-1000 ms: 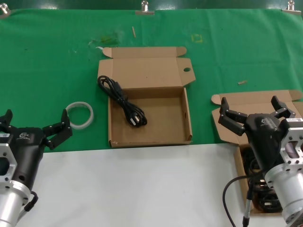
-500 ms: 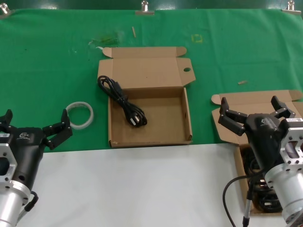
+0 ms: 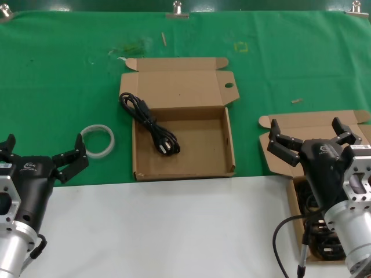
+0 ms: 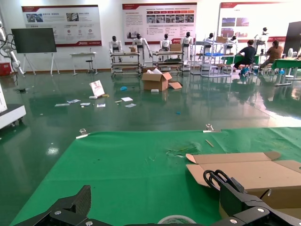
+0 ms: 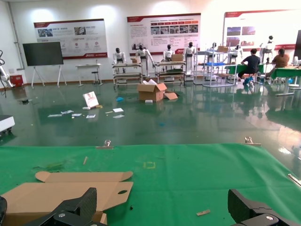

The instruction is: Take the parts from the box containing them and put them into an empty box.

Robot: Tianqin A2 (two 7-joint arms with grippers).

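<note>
The right hand (image 3: 306, 138) hangs with its fingers spread wide and grasping nothing, right above the box of cords (image 3: 301, 200) at the right edge of the desk (image 3: 174, 231), near the front corner. The remaining cords (image 3: 316, 231) lie under this hand's wrist and arm, so they are mostly hidden and only a few black loops show beside the wrist; how their long axis runs I cannot tell. I think the coming move turns on this: the thing to grasp is below the right wrist and arm, nearer the front than the fingers, so this hand draws back toward the front as well as down. The left hand (image 3: 42, 159) waits with its fingers also spread and empty at the left edge of the desk, just beside a white ring (image 3: 97, 141) and well apart from the cords, so the right arm is clearly nearer. The target box (image 3: 184, 142) with the round hole in its flap stands in the middle of the green cloth, and one cord (image 3: 149, 124) already lies there, its long axis diagonal, from the rear left wall, where it hangs over, toward the middle of the floor. Each hand carries a small white logo, too small to read.
</note>
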